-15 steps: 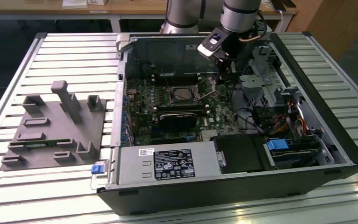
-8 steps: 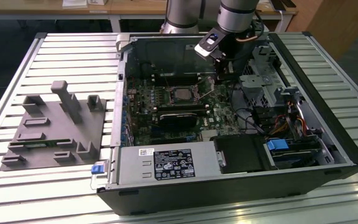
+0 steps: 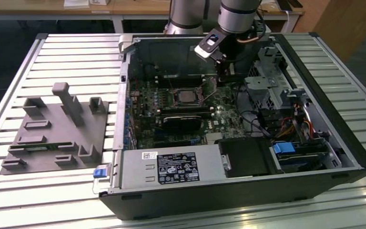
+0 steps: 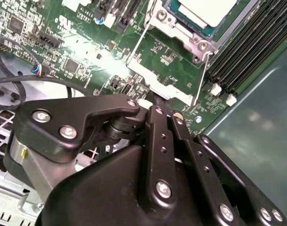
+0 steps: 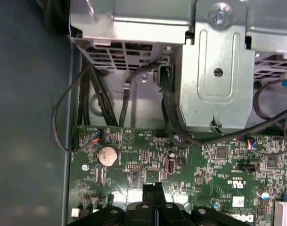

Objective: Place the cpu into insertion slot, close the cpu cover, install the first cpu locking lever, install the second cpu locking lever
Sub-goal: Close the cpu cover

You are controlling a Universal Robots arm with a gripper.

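An open computer case (image 3: pixel 234 200) is shown lying on a slatted table (image 3: pixel 62 52), with the arm reaching down into it. The cpu (image 4: pixel 204 8) is seated in the insertion slot (image 4: pixel 198 45) on the green circuit board (image 5: pixel 218 165), with its dull silver top turned upward. The gripper (image 3: pixel 224 78) is held low over the board, just beside the slot on the exterior view's right. Its fingers (image 5: pixel 149 193) are pressed together in both wrist views, and nothing is seen pinched between them. In the second wrist view, the cpu cover (image 4: pixel 155 80) is seen as a thin silvery frame tilted up from the slot toward the gripper. Its free edge lies right at the fingertips, though contact cannot be told. The cpu lies beyond that frame, near the gripper but apart from it. A grey fixture (image 3: pixel 55 129) is set on the table at the exterior view's left of the case.
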